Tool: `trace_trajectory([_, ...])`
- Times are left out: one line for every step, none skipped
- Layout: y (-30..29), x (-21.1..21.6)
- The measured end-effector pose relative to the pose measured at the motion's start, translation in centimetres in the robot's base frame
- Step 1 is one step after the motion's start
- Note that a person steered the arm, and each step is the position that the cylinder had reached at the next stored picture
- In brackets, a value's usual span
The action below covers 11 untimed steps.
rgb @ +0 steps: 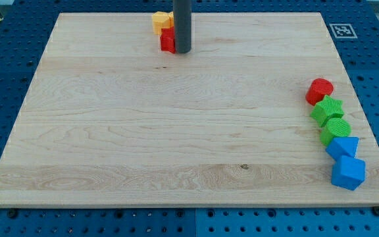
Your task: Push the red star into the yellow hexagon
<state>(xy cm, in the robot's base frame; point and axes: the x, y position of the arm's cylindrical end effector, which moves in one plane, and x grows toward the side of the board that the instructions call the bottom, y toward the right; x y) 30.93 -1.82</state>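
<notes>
The red star (167, 41) lies near the top edge of the wooden board, partly hidden behind my rod. It touches the orange-yellow block (160, 22) just above it. A second yellow block seen earlier beside that one is now mostly hidden by the rod, so I cannot tell which is the hexagon. My tip (182, 51) rests on the board right against the star's right side.
Along the board's (110, 131) right edge runs a column of blocks: a red cylinder (320, 89), a green star (327, 109), a green cylinder (335, 130), a blue block (343, 147) and a blue cube (348, 173). A fiducial marker (342, 30) sits at the top right.
</notes>
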Motion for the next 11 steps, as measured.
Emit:
trace_trajectory([-1.6,0.1])
trace_trajectory([-2.7,-1.8])
trace_trajectory([-1.1,0.2])
trace_trajectory([1.3,3.2])
trace_trajectory([1.7,3.2])
trace_trajectory([1.7,3.2])
trace_trajectory([1.7,3.2])
trace_trajectory([2.0,3.2])
trace_trajectory([3.9,3.6])
trace_trajectory([3.9,3.6])
trace_trajectory([3.9,3.6])
